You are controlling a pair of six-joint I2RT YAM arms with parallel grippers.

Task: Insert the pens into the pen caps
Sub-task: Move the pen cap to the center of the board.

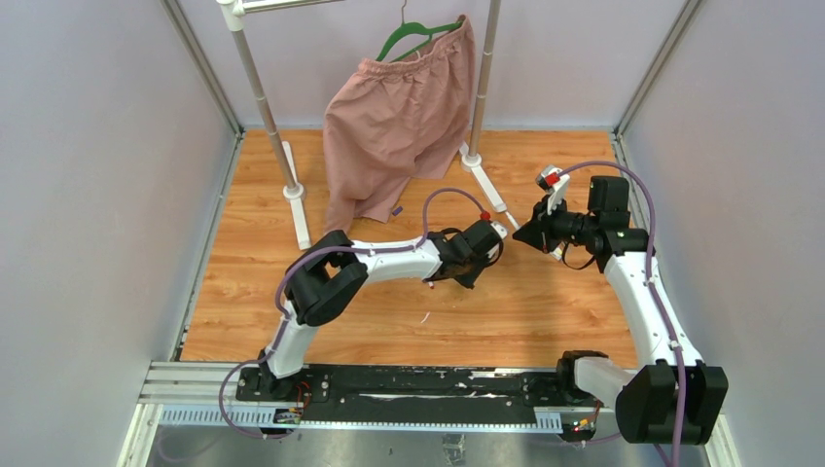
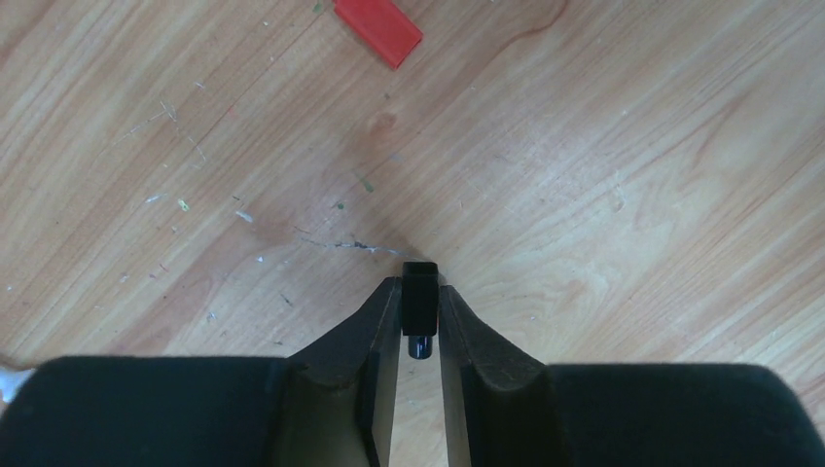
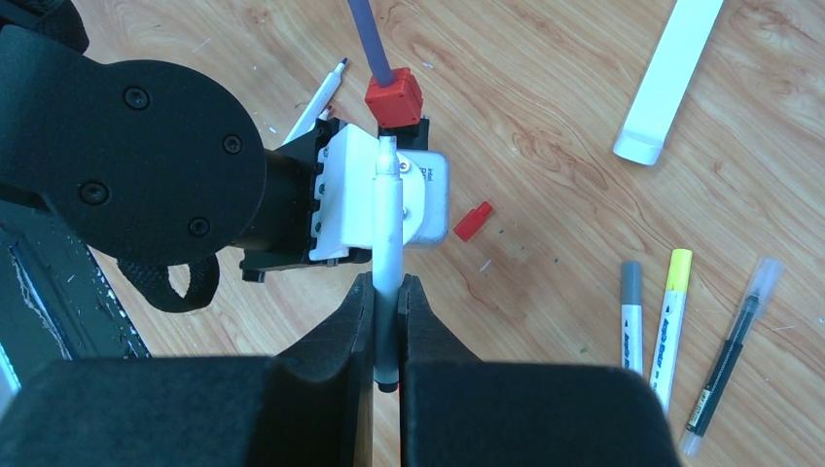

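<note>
My left hand [image 2: 420, 288] is clenched on a short black plastic cap [image 2: 420, 304], pinched between both fingers over the wooden table [image 2: 603, 195]. A small red plastic cap [image 2: 377, 29] lies on the table beyond it, slightly to the left. My right hand [image 3: 387, 292] grasps a slim white-barrelled pen [image 3: 388, 214] near its dark end, tip pointing away. To the right of the red cap, seen from my right wrist, a white pen with a grey end [image 3: 631, 316], a white pen with a yellow end [image 3: 671, 311] and a clear-barrelled black pen [image 3: 730, 360] lie side by side.
</note>
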